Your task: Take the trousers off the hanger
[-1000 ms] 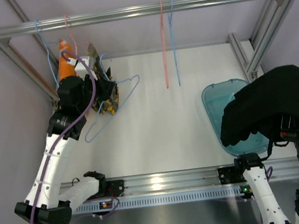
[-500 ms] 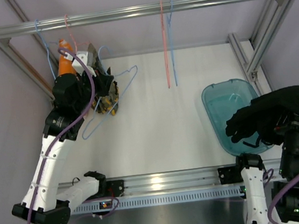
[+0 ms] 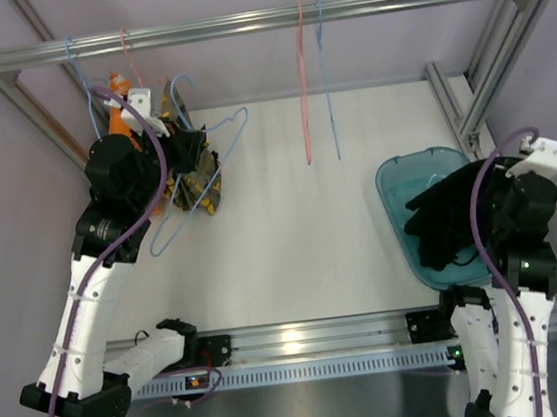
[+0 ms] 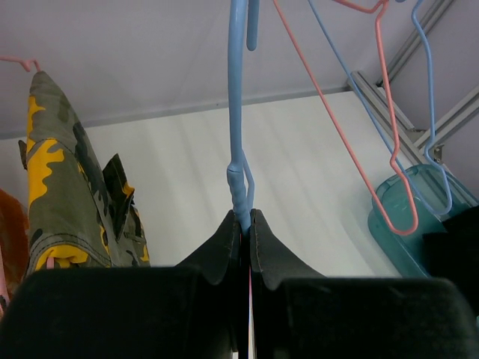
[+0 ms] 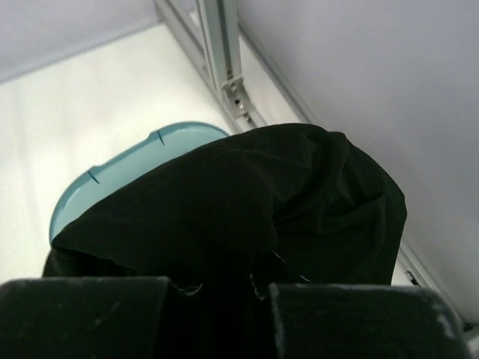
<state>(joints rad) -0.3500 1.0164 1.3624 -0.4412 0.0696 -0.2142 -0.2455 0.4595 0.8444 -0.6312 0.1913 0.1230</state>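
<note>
Left claw: the left gripper (image 4: 245, 224) has its fingers pressed together on the wire of a light-blue wire hanger (image 4: 236, 112), pinching it just below the twisted neck. The hanger rises straight up from the fingertips.
Camouflage trousers: the olive-green camouflage cloth trousers with yellow and dark patches (image 4: 63, 179) hang upright just left of the pinched hanger in the wrist view. From above they sit bunched at the far left of the table, right beside the left gripper (image 3: 173, 148). A bit of pink wire shows at their top and lower edge — which hanger carries them I cannot tell.
Black trousers: the plain black cloth trousers (image 3: 451, 219) hang from the right gripper over the near right side of a translucent teal plastic tub (image 3: 406, 179), reaching up to the right arm's wrist.
Right claw: the right gripper (image 5: 222, 288) is buried in the black cloth (image 5: 247, 202). It is clamped on the cloth.
Tub: it stands on the white table (image 3: 302, 236) at the right — its rim (image 5: 112, 168) shows beyond the black cloth.
Rail: a silver metal rail (image 3: 267, 16) runs across the far side, with a bare pink wire hanger (image 3: 305, 85) and a bare blue wire hanger (image 3: 326, 82) hanging side by side near its middle.
</note>
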